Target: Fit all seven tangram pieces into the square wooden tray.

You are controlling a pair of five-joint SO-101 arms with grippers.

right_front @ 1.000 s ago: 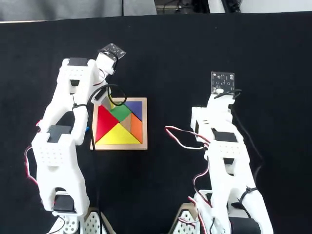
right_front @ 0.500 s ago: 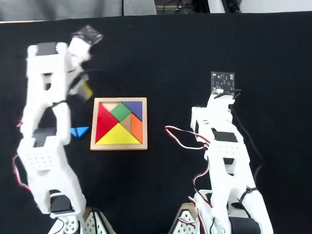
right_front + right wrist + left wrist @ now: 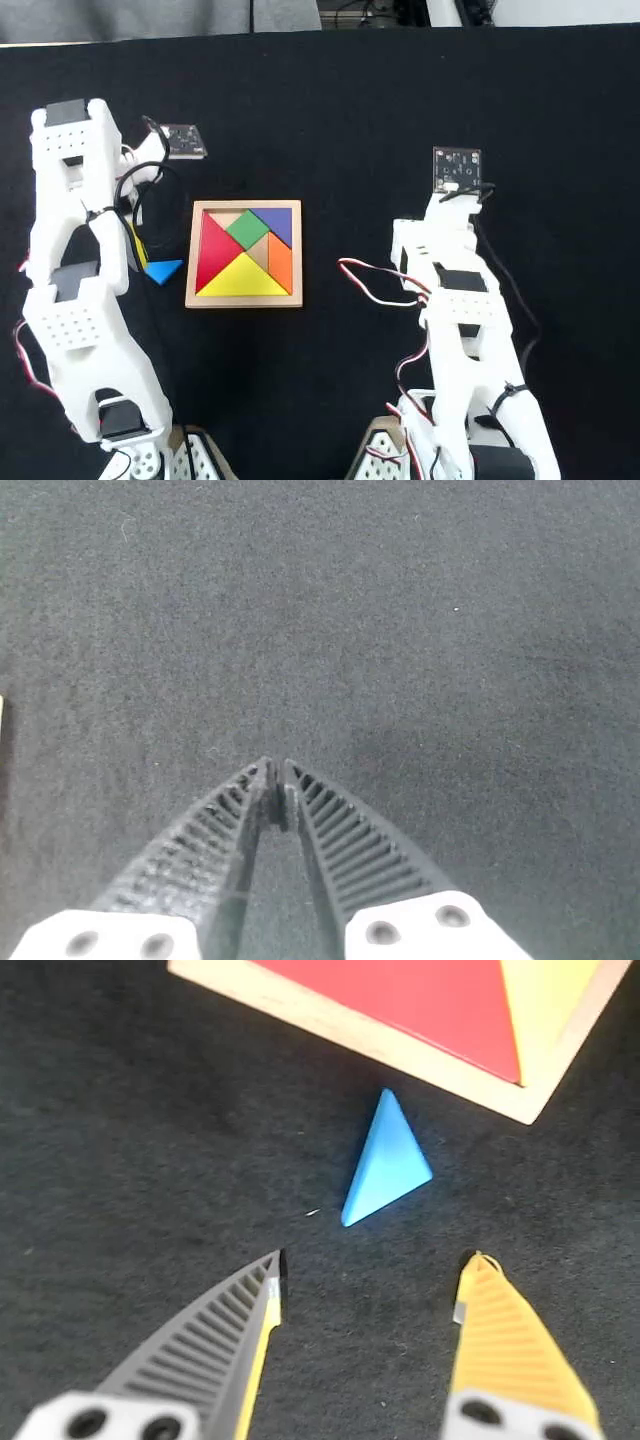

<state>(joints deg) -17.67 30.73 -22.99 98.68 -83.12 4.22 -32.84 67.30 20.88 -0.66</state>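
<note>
Your left gripper (image 3: 378, 1257) hangs wide open over the black table (image 3: 360, 120) with nothing between its fingers. The grey finger and the yellow one stand well apart. The small blue triangle (image 3: 385, 1163) lies flat on the cloth just ahead of the fingertips, roughly in line with the gap between them and touching neither.

From the high view, that blue triangle (image 3: 163, 270) sits outside the square wooden tray (image 3: 245, 301), just beside its left edge and toward its near-left corner. One tip points at the rim. In your left wrist view a thin strip of cloth shows between that tip and the tray's wooden rim (image 3: 400, 1052).

The tray lies left of the table's middle, between the two arms. Inside it you can see:
- a red triangle (image 3: 212, 252) along the left side
- a yellow triangle (image 3: 245, 278) along the near side
- a green square (image 3: 248, 229)
- a dark blue triangle (image 3: 278, 224) in the far-right corner
- an orange piece (image 3: 280, 262) on the right side

Two small wood-toned patches also show, one in the far-left corner and one near the middle. You cannot tell whether either is a piece.

Your right gripper (image 3: 275, 772) is closed tip to tip on nothing, above bare cloth. Its arm is well to the right of the tray.
</note>
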